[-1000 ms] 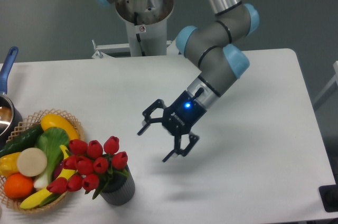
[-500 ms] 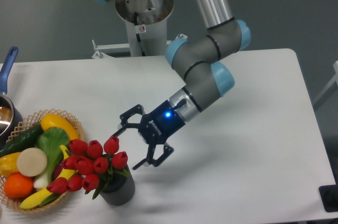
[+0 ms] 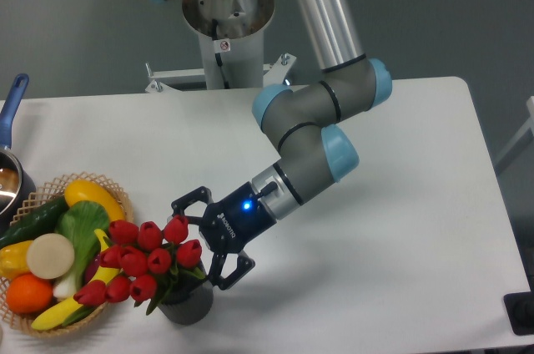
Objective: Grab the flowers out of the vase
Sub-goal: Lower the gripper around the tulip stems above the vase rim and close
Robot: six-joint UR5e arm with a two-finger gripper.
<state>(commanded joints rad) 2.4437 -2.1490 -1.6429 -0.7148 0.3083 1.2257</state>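
Camera view: gripper [image 3: 203, 240] spread wide, holding nothing, at 3 o'clock of the flowers [image 3: 150, 260], fingers bracketing the rightmost buds. Flowers stand in the vase [image 3: 188, 302], just right of the basket [image 3: 104, 183] at table's lower left.

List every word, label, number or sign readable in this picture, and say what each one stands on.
White lettering on the gripper body: too small and blurred to read.
Small red-and-white sticker on the robot base column: a sign of some kind, unreadable.
Nothing readable on the flowers, vase or basket.
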